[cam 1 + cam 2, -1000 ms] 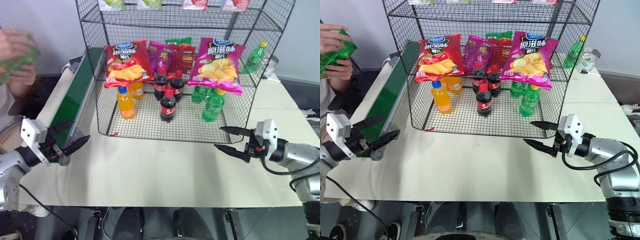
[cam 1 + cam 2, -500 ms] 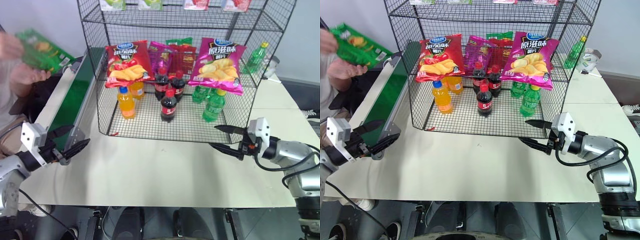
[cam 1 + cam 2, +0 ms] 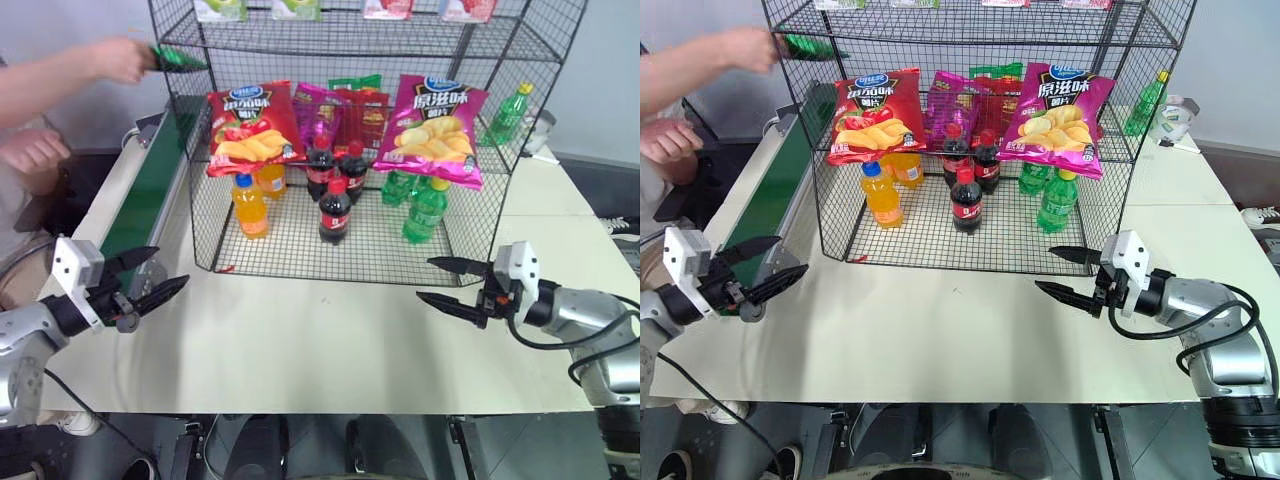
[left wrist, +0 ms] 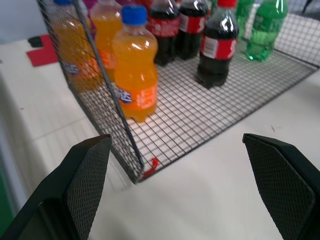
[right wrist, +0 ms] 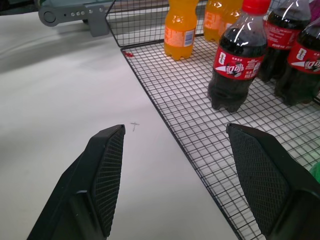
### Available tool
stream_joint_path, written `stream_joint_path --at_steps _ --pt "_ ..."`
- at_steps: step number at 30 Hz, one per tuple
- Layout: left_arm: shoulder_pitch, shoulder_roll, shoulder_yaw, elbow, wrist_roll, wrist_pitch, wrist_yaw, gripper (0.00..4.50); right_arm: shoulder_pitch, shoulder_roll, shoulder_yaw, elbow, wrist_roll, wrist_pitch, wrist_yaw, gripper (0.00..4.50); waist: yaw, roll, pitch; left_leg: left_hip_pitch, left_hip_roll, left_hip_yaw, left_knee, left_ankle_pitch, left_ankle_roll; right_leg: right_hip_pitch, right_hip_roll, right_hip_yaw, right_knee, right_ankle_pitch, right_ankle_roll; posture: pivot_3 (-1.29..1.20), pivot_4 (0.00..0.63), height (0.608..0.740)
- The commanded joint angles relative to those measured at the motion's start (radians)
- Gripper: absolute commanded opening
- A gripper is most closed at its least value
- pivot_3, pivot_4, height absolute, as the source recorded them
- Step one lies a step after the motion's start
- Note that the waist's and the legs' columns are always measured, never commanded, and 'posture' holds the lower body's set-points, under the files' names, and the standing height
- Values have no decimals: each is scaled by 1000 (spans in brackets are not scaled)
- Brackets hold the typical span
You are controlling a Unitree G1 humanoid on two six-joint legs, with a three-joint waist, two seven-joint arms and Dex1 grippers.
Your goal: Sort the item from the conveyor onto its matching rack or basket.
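A person's hand (image 3: 120, 58) holds the green bag (image 3: 178, 58) up at the rack's (image 3: 520, 60) top left corner, high above the conveyor (image 3: 150, 190) running along the rack's left side. On the rack's middle tier lie a red bag (image 3: 250, 125) and a magenta bag (image 3: 435, 115); bottles stand below them. The left gripper (image 3: 150, 280) hovers open over the tabletop (image 3: 320, 340) in front of the rack's left corner, empty. The right gripper (image 3: 448, 285) hovers open before the rack's right corner, also empty.
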State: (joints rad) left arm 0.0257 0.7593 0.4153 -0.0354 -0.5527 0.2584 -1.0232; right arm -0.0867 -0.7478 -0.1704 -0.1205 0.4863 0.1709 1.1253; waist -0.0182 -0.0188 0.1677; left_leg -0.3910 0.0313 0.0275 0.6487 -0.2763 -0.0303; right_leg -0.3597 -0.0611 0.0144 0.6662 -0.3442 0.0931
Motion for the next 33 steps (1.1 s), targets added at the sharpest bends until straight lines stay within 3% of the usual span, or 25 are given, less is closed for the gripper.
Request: stream_joint_path --at_steps 1,22,33 --pt "4 4 20 4 7 -37 -10 4500 -2 -5 -19 -45 17 3 -5 3364 1 0 0 0 0 0 0 0 0 0 0 0 0 0 0 0 150 739" --pt "78 4 95 -2 43 -177 25 4500 -89 13 30 8 6 -3 30 3364 1 0 0 0 0 0 0 0 0 0 0 0 0 0 0 0 150 739" --pt "172 -24 152 1 168 -411 94 4500 -141 65 93 -33 34 48 26 3364 -1 0 0 0 0 0 0 0 0 0 0 0 0 0 0 0 150 739"
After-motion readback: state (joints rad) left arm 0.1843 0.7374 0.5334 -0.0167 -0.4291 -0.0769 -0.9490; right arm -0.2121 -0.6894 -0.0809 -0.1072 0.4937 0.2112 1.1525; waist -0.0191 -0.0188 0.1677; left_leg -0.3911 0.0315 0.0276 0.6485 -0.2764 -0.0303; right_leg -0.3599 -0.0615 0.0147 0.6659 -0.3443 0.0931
